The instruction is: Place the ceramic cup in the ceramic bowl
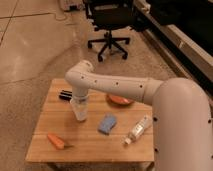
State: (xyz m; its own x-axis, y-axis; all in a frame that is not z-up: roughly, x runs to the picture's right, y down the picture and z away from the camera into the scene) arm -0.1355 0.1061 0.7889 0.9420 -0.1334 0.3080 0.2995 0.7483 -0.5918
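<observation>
Item 1, table (92,148): low, pale wood, rectangular, standing on a speckled floor.

Item 2, arm (120,86): white and thick, reaching in from the right across the far half of the table, with its wrist bent downward.

Item 3, hand (79,101): points straight down over the table's left-centre. Its fingers are pale and tapered.

Item 4, cup (80,114): not to be seen.

Item 5, bowl (121,101): orange-red and shallow, at the table's far side right of centre (its far edge is hidden behind the arm). Nothing can be seen in the part that shows.

Item 6, sponge (107,124): blue, lying flat between the hand and the bottle.

Item 7, bottle (139,129): clear plastic, lying on its side near the right edge, cap toward the front.

Item 8, carrot (56,141): orange, lying at the front left.

Item 9, black object (65,94): small and flat, at the far left, just behind the hand.

Item 10, chair (108,22): black, on castors, beyond the table
</observation>
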